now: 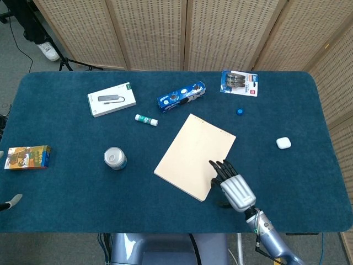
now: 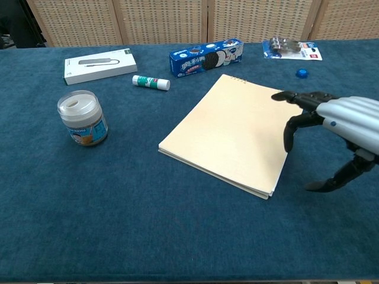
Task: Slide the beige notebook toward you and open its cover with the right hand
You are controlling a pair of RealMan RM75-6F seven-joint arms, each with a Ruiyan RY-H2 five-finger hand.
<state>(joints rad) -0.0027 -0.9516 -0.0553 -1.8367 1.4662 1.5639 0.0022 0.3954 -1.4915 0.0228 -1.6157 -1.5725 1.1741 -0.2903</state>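
Note:
The beige notebook (image 1: 194, 156) lies closed and skewed on the blue table (image 1: 66, 187), its spiral edge at the far end. My right hand (image 1: 233, 184) hovers at its near right edge, fingers spread and holding nothing. In the chest view the right hand (image 2: 337, 133) comes in from the right; its dark fingertips (image 2: 290, 139) reach over the notebook (image 2: 231, 133) edge and the thumb hangs lower, beside the notebook. Whether they touch the cover is unclear. Only a grey tip (image 1: 12, 202), which seems to belong to my left hand, shows at the left border.
A jar (image 1: 115, 158) stands left of the notebook. Behind it lie a glue stick (image 1: 146, 120), a blue cookie box (image 1: 181, 96), a white box (image 1: 111, 99) and a battery pack (image 1: 239, 83). A blue cap (image 1: 240, 111) and white case (image 1: 283, 143) lie right. A snack box (image 1: 27, 157) sits far left.

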